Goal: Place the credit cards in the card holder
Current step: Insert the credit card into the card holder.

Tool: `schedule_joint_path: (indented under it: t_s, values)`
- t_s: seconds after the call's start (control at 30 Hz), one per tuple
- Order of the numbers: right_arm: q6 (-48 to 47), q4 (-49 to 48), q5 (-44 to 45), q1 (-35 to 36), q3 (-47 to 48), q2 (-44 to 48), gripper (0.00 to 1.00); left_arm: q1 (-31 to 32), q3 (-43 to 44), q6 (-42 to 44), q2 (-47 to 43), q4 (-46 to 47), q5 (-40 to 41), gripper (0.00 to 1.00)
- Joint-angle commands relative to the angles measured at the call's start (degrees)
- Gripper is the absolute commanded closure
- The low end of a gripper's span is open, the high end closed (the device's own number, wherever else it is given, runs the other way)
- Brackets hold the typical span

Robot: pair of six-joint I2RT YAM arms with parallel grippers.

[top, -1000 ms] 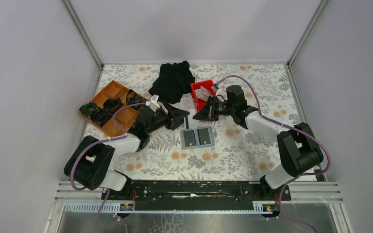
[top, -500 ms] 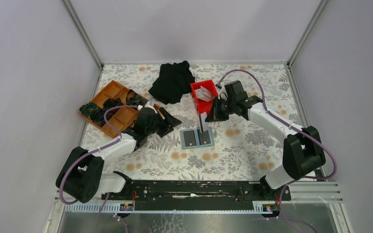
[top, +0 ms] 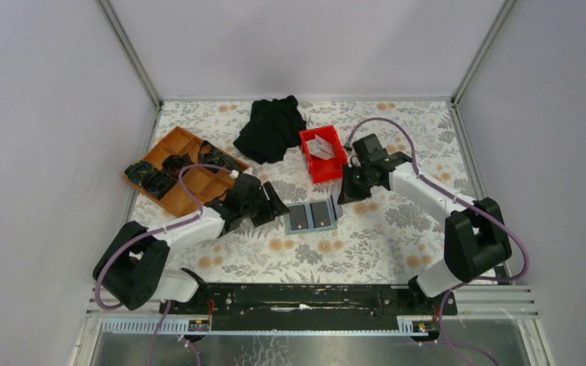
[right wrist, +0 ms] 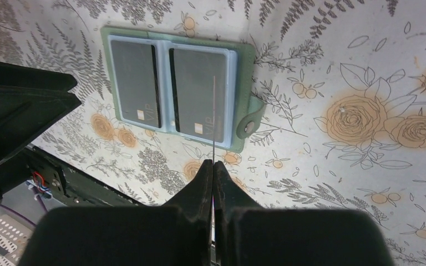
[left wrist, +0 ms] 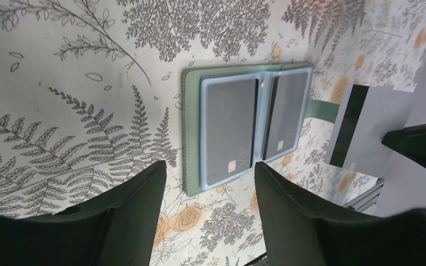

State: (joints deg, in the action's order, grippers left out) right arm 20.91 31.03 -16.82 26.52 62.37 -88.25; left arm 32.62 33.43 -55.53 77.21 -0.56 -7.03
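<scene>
Floral-print tabletop [top: 397,229] runs open on the near side and right of the card holder [top: 310,216]. The holder is a flat grey-green wallet spread open, with two dark VIP cards [right wrist: 135,83] under pale glossy sleeves and a snap tab [right wrist: 249,126] at its right edge. Just left of it, the left hand [left wrist: 209,166] gapes wide, holding nothing. Over its right side, the right hand [right wrist: 212,166] pinches a thin, dark-striped white credit card [left wrist: 366,130] on edge.

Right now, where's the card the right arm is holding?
Left wrist view, right side: the card is pinched in the right fingers, beside the snap-tab side of the open card holder.
</scene>
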Motion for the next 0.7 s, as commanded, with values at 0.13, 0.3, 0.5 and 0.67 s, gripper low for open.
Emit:
schedule_joint_path:
  t_s: [0.13,0.3,0.5,0.67]
  values:
    - [-1.55,-0.13,2.22,1.40,-2.25,-0.79,1.00,2.03,1.22,1.48,1.89,-1.54,2.60,0.37]
    - [-2.33,-1.23,3.01,1.77,-2.94,-1.69,1.00,2.94,0.86,0.97,2.89,-0.40,2.58,0.42]
    - [-3.05,-2.65,4.24,1.78,-3.77,-2.53,1.00,3.66,0.76,0.69,4.29,0.46,2.57,0.45]
    - [-3.14,-4.31,3.80,1.80,-4.74,-2.75,1.00,4.09,0.72,0.68,5.08,0.56,2.63,0.46]
